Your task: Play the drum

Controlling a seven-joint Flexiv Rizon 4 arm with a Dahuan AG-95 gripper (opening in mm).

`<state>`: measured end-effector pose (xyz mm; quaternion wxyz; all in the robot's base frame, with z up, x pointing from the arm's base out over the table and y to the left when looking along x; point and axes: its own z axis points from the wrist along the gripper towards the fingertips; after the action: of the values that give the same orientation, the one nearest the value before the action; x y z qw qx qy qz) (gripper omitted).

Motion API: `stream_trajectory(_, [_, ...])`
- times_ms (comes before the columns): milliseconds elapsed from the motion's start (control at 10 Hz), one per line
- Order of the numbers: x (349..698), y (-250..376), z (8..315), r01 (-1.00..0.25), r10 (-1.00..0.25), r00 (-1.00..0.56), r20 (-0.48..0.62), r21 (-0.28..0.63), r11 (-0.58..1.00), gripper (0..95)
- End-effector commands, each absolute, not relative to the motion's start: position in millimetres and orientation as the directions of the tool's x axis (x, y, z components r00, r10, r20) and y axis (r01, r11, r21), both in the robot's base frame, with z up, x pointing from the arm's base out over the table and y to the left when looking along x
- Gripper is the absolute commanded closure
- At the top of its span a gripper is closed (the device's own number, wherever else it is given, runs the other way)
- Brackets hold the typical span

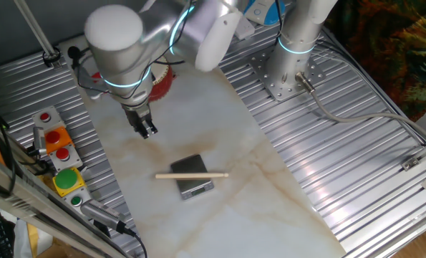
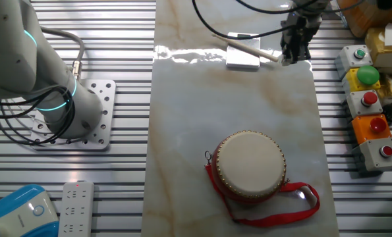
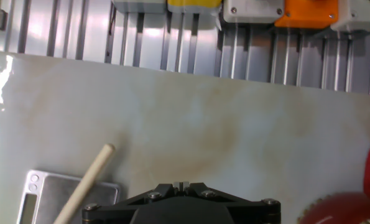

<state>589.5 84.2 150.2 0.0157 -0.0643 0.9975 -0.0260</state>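
The table [image 2: 182, 164] is a pale marble-patterned slab flanked by ribbed metal panels. On it sit a small round drum with red sides, cream drumhead and red strap loop [image 2: 252, 164] and, well apart, a grey digital scale [image 1: 195, 178]. A light wooden stick [image 1: 191, 174] lies across that scale.

pale wooden stick [image 1: 192, 174] across grey digital scale [image 1: 195, 185], near jaws | coloured button boxes [image 2: 372, 125] on ribbed metal table [image 1: 327, 150] beside jaws

Stick [image 1: 192, 174] rests across scale [image 1: 194, 177]
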Motion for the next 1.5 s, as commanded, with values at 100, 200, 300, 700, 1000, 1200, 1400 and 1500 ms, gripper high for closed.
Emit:
stream_trajectory(100, [587.9, 82.9, 150.4, -0.119, -0.122, -0.992, -0.042, -0.061, 0.991, 95.0])
stream_trajectory(200, [588.0, 82.9, 150.9, -0.12, -0.122, -0.992, -0.042, -0.06, 0.991, 95.0])
stream_trajectory(300, [588.1, 83.1, 151.3, -0.121, -0.124, -0.991, -0.047, -0.059, 0.991, 95.0])
stream_trajectory(700, [588.1, 83.1, 151.6, -0.077, -0.08, -0.996, -0.042, -0.06, 0.995, 95.0])
stream_trajectory(1000, [588.1, 83.1, 151.6, -0.18, -0.181, -0.983, -0.04, -0.043, 0.983, 95.0])
stream_trajectory(1200, [588.1, 83.1, 151.6, -0.283, -0.283, -0.959, -0.021, -0.025, 0.959, 95.0])
stream_trajectory(1400, [588.1, 83.1, 151.6, -0.391, -0.392, -0.92, -0.008, -0.014, 0.92, 95.0])
stream_trajectory(1500, [588.1, 83.1, 151.6, -0.434, -0.434, -0.901, -0.005, -0.014, 0.901, 95.0])
